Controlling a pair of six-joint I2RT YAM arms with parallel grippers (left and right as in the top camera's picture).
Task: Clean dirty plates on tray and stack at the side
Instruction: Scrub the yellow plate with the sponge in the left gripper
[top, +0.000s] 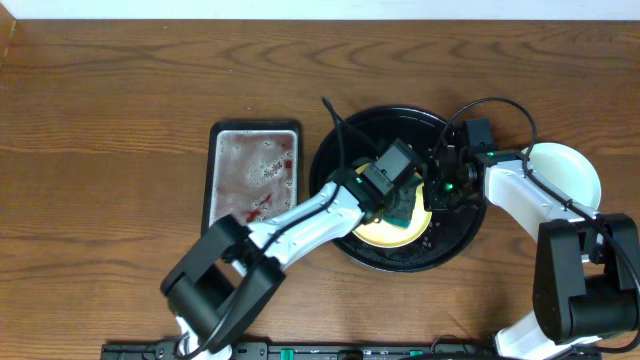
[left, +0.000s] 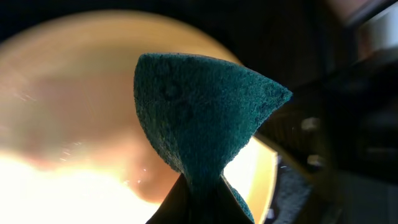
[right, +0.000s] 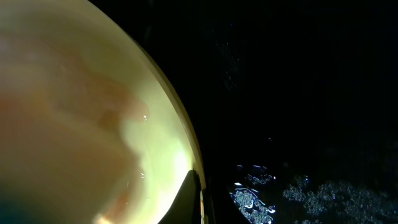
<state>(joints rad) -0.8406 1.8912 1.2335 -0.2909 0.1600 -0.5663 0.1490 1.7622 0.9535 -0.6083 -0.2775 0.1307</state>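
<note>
sponge (left: 199, 118): dark green scouring pad, pinched at its lower end by the left claw (top: 398, 200), nearly closed on it; pad folded to a wedge and held over the yellow plate (top: 378, 232), likely so its rough face meets the smears.
yellow plate: lies inside the black tray (top: 395, 120), toward its front; orange-pink film across the surface, so cleaning looks unfinished.
right claw (top: 437, 192): closed at the plate's right rim, one finger (right: 191, 198) seen against the edge; apparently gripping the plate so it does not slide under scrubbing.
black tray: wet, with foam specks beside the plate.
grey tray (top: 214, 180): left of the black tray, holds reddish soapy water.
pale dish (top: 570, 165): right side, partly under the right arm; possibly the stacking spot, cannot tell.
</note>
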